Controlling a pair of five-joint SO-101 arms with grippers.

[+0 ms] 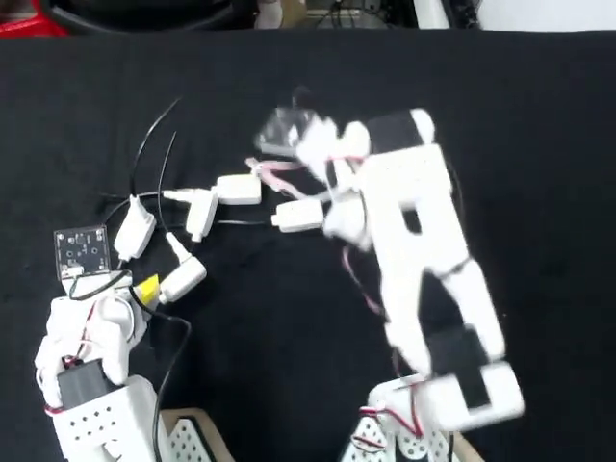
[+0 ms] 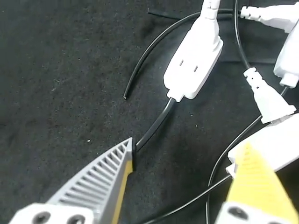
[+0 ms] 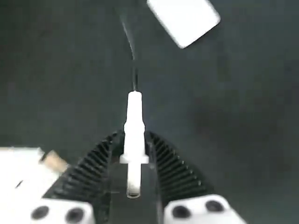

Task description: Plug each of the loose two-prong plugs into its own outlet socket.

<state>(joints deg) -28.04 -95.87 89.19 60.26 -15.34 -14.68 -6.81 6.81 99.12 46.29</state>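
Note:
Several white plugs and outlet sockets on short black cords lie at the table's left centre. In the left wrist view my left gripper (image 2: pixel 187 142) stands open just above the cloth, a black cord (image 2: pixel 154 128) running between its fingers. Beyond it lie a two-slot socket (image 2: pixel 194 60) and a plug (image 2: pixel 268 98), and another white block (image 2: pixel 278 142) touches the yellow finger. From above, this gripper (image 1: pixel 144 286) sits beside that block (image 1: pixel 183 279). My right gripper (image 3: pixel 134 135) is shut on a white plug (image 3: pixel 134 126), whose cord trails away. It hovers, blurred, to the right of the cluster (image 1: pixel 289 135).
A small black circuit board (image 1: pixel 82 248) sits on the end of the left arm. The right arm (image 1: pixel 414 241) stretches over the table's middle. Pink wires (image 1: pixel 279 171) hang near a socket (image 1: pixel 238 189). Another white block (image 3: pixel 184 18) lies ahead of the right gripper. Black cloth covers the table.

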